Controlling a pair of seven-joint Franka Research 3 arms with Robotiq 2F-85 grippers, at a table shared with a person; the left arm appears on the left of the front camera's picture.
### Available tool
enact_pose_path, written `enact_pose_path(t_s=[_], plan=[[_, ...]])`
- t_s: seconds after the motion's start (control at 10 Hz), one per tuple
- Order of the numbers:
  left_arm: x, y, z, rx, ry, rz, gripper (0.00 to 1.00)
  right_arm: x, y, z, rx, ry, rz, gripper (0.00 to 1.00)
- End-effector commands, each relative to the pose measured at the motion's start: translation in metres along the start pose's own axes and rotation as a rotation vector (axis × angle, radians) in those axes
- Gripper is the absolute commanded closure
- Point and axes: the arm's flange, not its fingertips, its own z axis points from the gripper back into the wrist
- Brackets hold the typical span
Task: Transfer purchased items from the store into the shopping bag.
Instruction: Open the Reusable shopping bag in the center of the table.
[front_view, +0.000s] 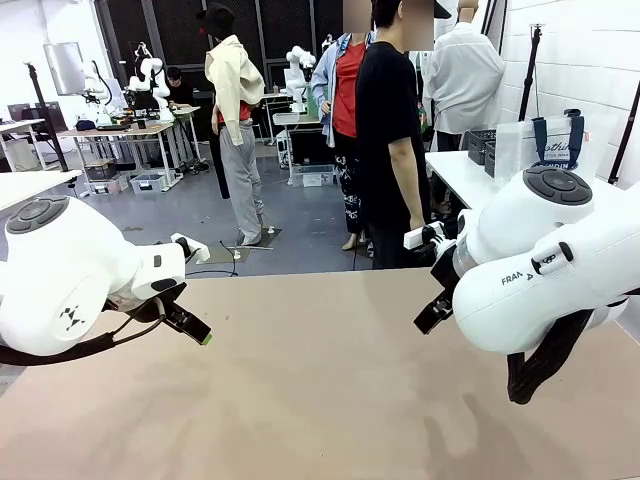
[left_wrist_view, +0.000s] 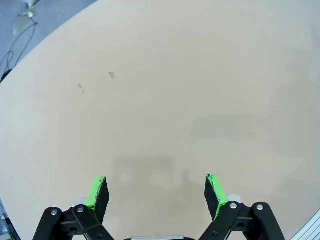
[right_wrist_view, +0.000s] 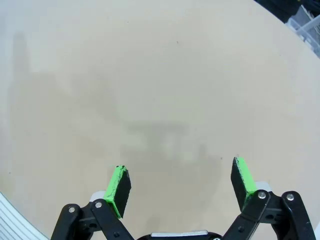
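Standing just beside the basket (front_view: 481, 146) on a white table (front_view: 452, 178) to the right of the person (front_view: 388, 130), the bag (front_view: 520, 150) shows in the front view, well beyond the brown table (front_view: 320, 400), whose bare top the wrist views show beneath the left gripper (left_wrist_view: 156, 187) and right gripper (right_wrist_view: 180, 178), both spread wide and empty.

Bright, even light; soft shadows; sharp focus.
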Motion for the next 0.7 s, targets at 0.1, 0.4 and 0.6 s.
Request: enact_pose_path(t_s=[0.1,0.4,0.6], plan=[[-0.0004,0.0014,0.0000,0.000,0.000,0.003,0.00,0.0000,-0.0001,0.0000,0.000,0.000,0.000,0.00],[-0.0004,0.0014,0.0000,0.000,0.000,0.003,0.00,0.0000,-0.0001,0.0000,0.000,0.000,0.000,0.00],[-0.0004,0.0014,0.0000,0.000,0.000,0.003,0.00,0.0000,-0.0001,0.0000,0.000,0.000,0.000,0.00]])
